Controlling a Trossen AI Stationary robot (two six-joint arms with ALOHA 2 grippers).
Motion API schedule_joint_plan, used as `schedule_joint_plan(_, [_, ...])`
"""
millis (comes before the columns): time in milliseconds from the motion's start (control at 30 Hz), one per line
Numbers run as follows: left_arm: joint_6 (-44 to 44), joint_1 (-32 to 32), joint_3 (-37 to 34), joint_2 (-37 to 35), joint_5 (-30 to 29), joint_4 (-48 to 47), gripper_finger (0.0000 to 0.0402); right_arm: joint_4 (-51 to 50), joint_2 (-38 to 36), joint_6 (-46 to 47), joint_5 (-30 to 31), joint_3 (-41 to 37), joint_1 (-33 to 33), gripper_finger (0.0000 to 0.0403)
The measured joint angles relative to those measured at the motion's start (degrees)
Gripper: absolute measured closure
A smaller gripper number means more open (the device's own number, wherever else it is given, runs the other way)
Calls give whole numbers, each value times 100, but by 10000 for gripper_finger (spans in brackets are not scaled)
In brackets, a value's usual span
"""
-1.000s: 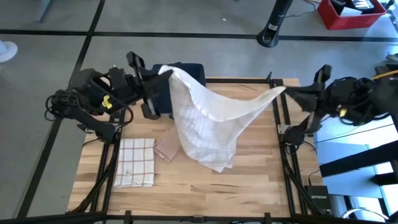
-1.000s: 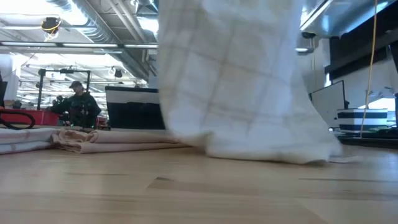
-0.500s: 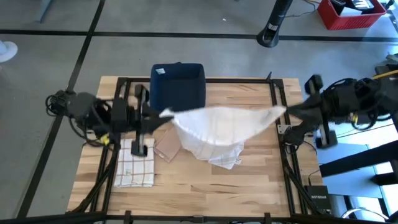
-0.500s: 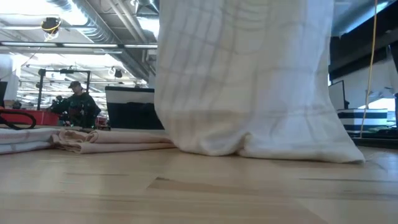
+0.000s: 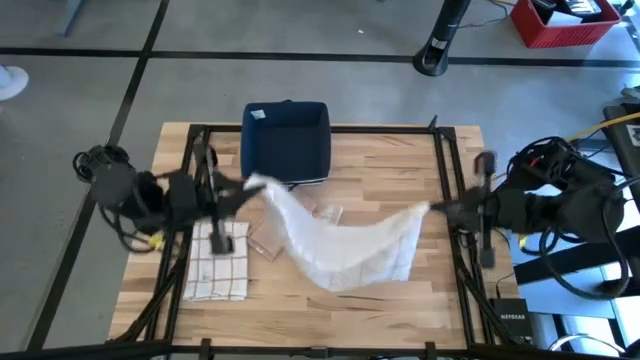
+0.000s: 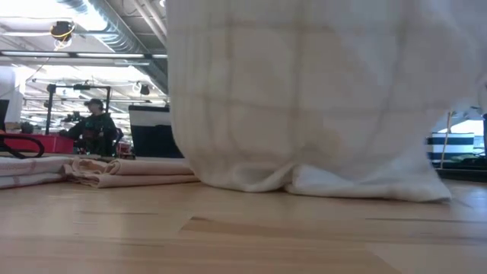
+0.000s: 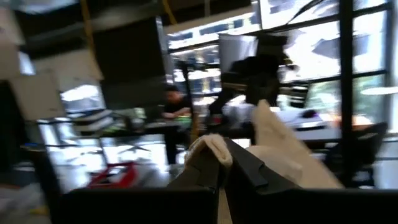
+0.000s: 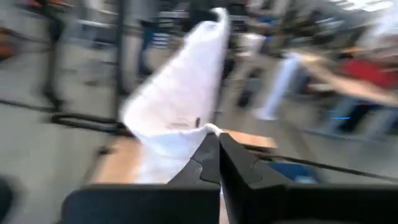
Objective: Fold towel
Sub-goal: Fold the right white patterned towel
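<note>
A white towel with faint checks [image 5: 345,245] hangs spread between my two grippers, and its lower part [image 6: 304,179] rests bunched on the table. My left gripper [image 5: 245,190] is shut on the towel's left upper corner. My right gripper [image 5: 435,208] is shut on its right upper corner. In the low view the towel [image 6: 304,91] fills most of the picture and both grippers are above the frame. The left wrist view shows the left gripper [image 7: 219,171], the right wrist view the right gripper [image 8: 217,158]. My left gripper pinches the towel's left upper corner [image 7: 211,146] between its two fingers, coming roughly level from the table's left. The cloth runs away from the fingers and sags toward the table. My right gripper pinches the right upper corner [image 8: 208,129] between its two fingers, coming level from the table's right. The towel hangs from there, with its bottom on the table.
A folded checked towel [image 5: 215,260] lies near the table's left edge, with a folded beige cloth [image 5: 268,238] beside it, also seen in the low view [image 6: 129,171]. A dark blue bin [image 5: 287,140] stands at the far edge. A person [image 6: 95,125] stands in the room behind.
Both grippers have moved toward the table's near edge and down. The left one has swung away from the blue bin. The towel has come down with them: its top edge has dropped and more of its lower part has bunched on the table.
</note>
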Motion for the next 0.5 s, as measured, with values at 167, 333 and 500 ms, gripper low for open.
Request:
schedule_joint_plan(167, [833, 877, 0, -9, 16, 530, 396, -9, -242, -877, 2105, 0, -3, 402])
schedule_joint_plan(333, [569, 2241, 0, 6, 1072, 512, 396, -1, -696, -1485, 3308, 4, -7, 402])
schedule_joint_plan(500, [163, 3511, 0, 169, 2623, 866, 396, 4, -1234, -1503, 3471, 4, -4, 402])
